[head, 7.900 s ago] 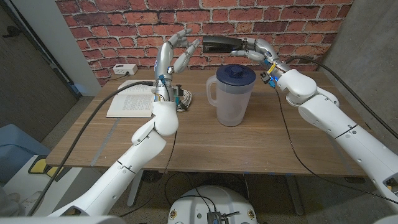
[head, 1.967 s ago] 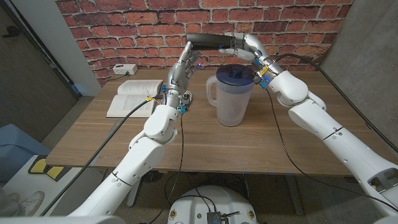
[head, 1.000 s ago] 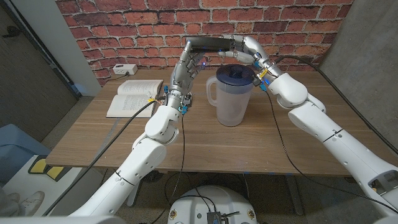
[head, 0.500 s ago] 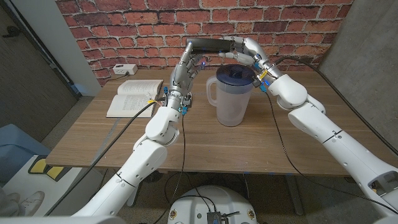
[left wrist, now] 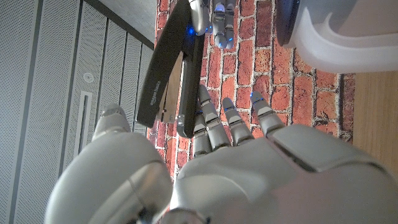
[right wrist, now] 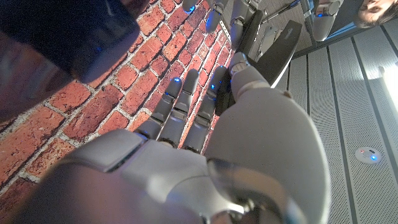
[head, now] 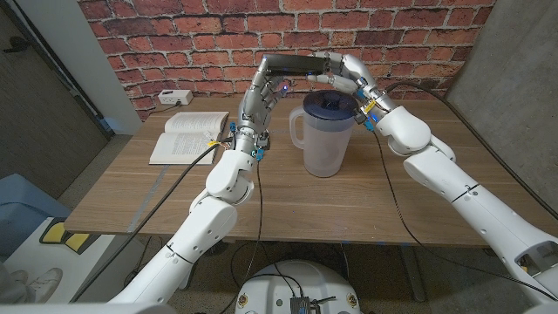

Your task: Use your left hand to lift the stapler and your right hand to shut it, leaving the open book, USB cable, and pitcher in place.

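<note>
Left hand (head: 261,87) has joined right hand (head: 342,68) on the stapler (head: 292,62).

Even, soft overhead light; head view sharp, with faint shadows under the pitcher (head: 324,135) and book (head: 187,137). Right wrist view: dark blur close to the lens, a bright ceiling lamp (right wrist: 390,79) glaring. Blue LEDs glow on fingers (left wrist: 221,118).

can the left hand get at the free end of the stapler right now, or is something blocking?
Probably yes. The left hand is already at the stapler's free end, the right hand holds the other end, and the pitcher sits below.
</note>
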Available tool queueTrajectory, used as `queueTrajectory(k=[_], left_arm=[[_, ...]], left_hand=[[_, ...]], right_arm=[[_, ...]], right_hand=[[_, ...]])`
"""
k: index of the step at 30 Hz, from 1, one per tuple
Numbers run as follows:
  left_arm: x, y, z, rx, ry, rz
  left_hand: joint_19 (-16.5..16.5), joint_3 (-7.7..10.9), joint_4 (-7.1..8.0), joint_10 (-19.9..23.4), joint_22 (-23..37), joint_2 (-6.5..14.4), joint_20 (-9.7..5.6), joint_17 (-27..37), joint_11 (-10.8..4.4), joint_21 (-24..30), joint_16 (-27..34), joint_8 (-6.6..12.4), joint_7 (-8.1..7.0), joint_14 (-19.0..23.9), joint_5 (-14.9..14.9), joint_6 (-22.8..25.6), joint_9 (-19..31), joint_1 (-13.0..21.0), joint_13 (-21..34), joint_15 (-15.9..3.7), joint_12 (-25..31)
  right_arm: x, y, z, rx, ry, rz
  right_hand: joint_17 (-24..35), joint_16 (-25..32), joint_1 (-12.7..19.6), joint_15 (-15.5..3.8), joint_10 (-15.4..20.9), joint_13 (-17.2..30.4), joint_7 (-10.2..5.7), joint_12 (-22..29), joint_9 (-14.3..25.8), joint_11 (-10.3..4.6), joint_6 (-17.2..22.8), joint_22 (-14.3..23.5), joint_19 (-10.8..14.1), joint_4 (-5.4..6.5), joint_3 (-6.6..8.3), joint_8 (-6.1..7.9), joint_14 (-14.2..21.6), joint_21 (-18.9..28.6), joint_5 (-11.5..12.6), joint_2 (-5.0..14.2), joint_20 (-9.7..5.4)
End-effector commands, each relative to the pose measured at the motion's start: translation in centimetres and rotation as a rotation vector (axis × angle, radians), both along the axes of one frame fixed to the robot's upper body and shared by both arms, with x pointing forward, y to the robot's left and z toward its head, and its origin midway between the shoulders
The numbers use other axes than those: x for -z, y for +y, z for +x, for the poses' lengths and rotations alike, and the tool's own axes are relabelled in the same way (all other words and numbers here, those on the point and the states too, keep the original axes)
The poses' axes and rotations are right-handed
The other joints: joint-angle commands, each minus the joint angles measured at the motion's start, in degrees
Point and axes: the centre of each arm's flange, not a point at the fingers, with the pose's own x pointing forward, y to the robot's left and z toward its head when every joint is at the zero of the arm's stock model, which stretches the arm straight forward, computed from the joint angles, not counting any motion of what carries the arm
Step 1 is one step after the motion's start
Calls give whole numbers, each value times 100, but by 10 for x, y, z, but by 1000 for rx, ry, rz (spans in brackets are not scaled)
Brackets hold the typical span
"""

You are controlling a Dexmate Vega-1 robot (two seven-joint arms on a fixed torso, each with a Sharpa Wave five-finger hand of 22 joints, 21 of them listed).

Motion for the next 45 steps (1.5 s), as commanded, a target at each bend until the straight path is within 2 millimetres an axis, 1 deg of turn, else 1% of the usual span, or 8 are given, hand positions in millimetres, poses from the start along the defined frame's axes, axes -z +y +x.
queueTrajectory(k=[1,15,18,32,37,39,41,45], left_arm=[[1,-1,-1,-3,6,-30],[3,-4,1,-11,23,-39],[2,-5,0,-17,18,-38],[2,-12,-1,-12,31,-25],[1,-13,0,-11,32,-35],[1,-13,0,-16,32,-44],[1,-13,-1,-20,33,-35],[1,-13,-1,-24,38,-27]], left_hand=[[13,-20,37,85,6,15,1,25,18,31,30,41,8,51,-19,77,15,-39,28,-21,36],[15,-75,64,85,4,-32,-6,27,11,35,46,34,17,55,-20,83,27,-113,68,-26,45],[22,-76,51,66,3,-41,-7,24,-14,39,50,28,5,61,-16,70,31,-93,79,-38,40],[28,-61,-5,80,0,-55,0,10,0,43,52,22,15,57,-2,69,44,17,121,-39,56],[48,-9,-18,196,-1,34,-8,3,-72,53,82,91,-40,112,6,258,55,99,149,-74,104],[67,69,-36,340,-2,159,-16,-4,-162,64,110,156,-162,161,7,448,57,208,173,-101,154],[91,101,-48,397,-3,205,-31,-9,-197,75,127,180,-176,197,5,537,47,258,183,-137,171],[109,144,-73,427,-3,255,-38,-16,-197,83,133,175,-182,208,3,540,43,335,191,-142,178]], right_arm=[[2,0,-4,2,-19,2],[7,-2,-4,20,-29,-9],[8,-4,-4,24,-35,-8],[10,-6,-7,66,-89,-16],[10,-7,-7,64,-87,-15],[10,-7,-6,60,-85,-15],[10,-7,-6,59,-86,-16],[10,-7,-6,56,-85,-17]], right_hand=[[27,-16,-61,-1027,35,5,34,-43,3,-80,89,7,-40,45,27,30,-39,37,39,153,-479],[29,-37,-71,-1027,56,-49,9,-117,-36,-78,109,6,-55,45,21,35,-53,41,43,158,-480],[29,-43,-67,-1028,87,-110,22,-157,-53,-76,144,6,-63,36,17,45,-57,41,40,149,-480],[45,-52,-51,-1028,91,-94,9,-190,-105,-74,160,1,-95,14,1,37,-70,34,40,137,-481],[48,-54,-50,-1027,101,-93,4,-199,-120,-77,161,0,-105,14,-3,34,-70,31,41,140,-480],[43,-59,-51,-1027,100,-92,1,-206,-128,-75,159,0,-107,15,-5,32,-71,31,41,144,-476],[46,-58,-52,-1027,106,-95,1,-210,-132,-76,163,0,-105,15,-7,33,-69,31,41,143,-477],[39,-65,-55,-1027,110,-83,0,-211,-144,-72,162,-1,-104,19,-10,31,-71,32,41,148,-473]])
